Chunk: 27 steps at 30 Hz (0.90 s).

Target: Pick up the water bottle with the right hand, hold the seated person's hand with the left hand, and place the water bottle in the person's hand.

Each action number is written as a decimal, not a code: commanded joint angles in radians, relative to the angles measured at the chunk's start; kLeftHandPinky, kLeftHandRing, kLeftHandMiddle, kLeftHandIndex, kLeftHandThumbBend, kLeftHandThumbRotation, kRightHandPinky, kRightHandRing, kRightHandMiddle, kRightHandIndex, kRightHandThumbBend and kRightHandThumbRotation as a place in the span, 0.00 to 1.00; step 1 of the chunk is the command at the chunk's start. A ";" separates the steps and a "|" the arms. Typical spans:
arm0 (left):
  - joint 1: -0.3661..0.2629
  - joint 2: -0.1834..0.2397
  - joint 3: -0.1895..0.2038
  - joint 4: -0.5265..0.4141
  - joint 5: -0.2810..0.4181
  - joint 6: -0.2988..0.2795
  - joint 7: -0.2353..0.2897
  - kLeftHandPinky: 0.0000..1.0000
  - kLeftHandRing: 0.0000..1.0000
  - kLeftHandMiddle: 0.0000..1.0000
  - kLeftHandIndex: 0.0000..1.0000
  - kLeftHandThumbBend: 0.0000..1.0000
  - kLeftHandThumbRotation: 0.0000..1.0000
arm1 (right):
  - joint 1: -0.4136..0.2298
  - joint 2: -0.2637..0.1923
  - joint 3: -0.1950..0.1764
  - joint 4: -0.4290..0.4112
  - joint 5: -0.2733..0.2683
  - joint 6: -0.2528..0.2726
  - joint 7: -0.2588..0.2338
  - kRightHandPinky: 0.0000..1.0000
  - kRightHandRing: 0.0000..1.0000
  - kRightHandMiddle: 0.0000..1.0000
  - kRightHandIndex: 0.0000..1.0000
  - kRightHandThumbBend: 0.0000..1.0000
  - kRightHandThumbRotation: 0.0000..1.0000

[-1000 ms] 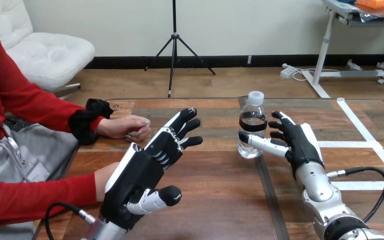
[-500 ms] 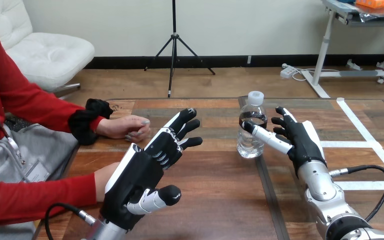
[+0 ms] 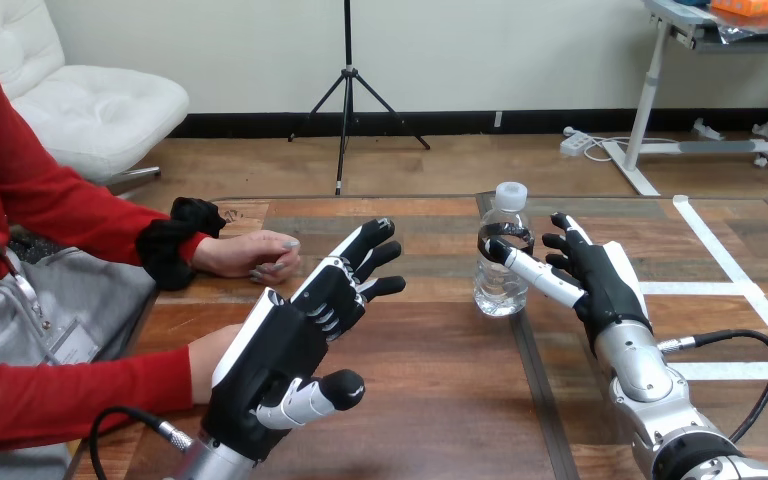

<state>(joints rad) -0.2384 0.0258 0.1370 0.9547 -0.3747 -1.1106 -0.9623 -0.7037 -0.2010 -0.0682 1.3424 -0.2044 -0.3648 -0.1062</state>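
Table (image 3: pixel 440 400): no step complete. My left hand (image 3: pixel 280 350) hovers open, holding nothing. My right hand (image 3: pixel 600 280) is open, thumb against the upright bottle (image 3: pixel 500 285), not gripping. The person's hand (image 3: pixel 250 255) rests beyond, untouched. Grasp, hand-hold and handover outstanding.

A pale wall (image 3: pixel 520 50) is meeting a wood floor (image 3: pixel 460 160) along a black baseboard (image 3: pixel 260 124). A white chair (image 3: pixel 90 110) is sitting left, a black tripod (image 3: pixel 348 90) standing centre, a desk (image 3: pixel 695 35) right; possibly a power strip (image 3: pixel 575 144) is lying beside it.
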 commanded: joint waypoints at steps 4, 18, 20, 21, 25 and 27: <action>-0.077 0.016 0.000 0.039 0.070 -0.019 0.081 0.84 0.94 0.97 0.94 1.00 0.71 | -0.046 -0.006 -0.009 -0.018 0.013 -0.047 -0.007 0.76 0.91 0.92 0.97 1.00 0.63; -0.177 -0.006 -0.024 0.113 0.187 0.117 0.221 0.85 0.94 0.97 0.94 1.00 0.79 | -0.020 -0.015 0.009 -0.025 -0.004 -0.098 -0.053 0.80 0.88 0.90 0.96 1.00 0.86; -0.190 -0.012 -0.026 0.125 0.199 0.127 0.239 0.85 0.94 0.97 0.94 1.00 0.80 | -0.016 -0.012 -0.005 -0.026 0.013 -0.113 -0.041 0.81 0.88 0.90 0.96 1.00 0.89; -0.198 -0.015 -0.028 0.132 0.206 0.132 0.249 0.85 0.94 0.97 0.94 1.00 0.81 | -0.013 -0.010 -0.016 -0.026 0.025 -0.124 -0.032 0.82 0.88 0.90 0.97 0.99 0.89; -0.233 -0.037 -0.030 0.156 0.221 0.165 0.281 0.85 0.93 0.97 0.94 1.00 0.82 | -0.003 -0.003 -0.049 -0.030 0.069 -0.163 -0.016 0.83 0.89 0.91 0.97 0.97 0.94; -0.252 -0.047 -0.034 0.167 0.235 0.184 0.307 0.85 0.93 0.96 0.94 1.00 0.83 | 0.002 0.003 -0.071 -0.032 0.097 -0.188 -0.003 0.83 0.89 0.92 0.97 0.97 0.95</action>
<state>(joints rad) -0.3662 0.0110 0.1212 1.0975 -0.1645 -0.9553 -0.6996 -0.6871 -0.1980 -0.0848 1.3422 -0.1627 -0.4833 -0.1225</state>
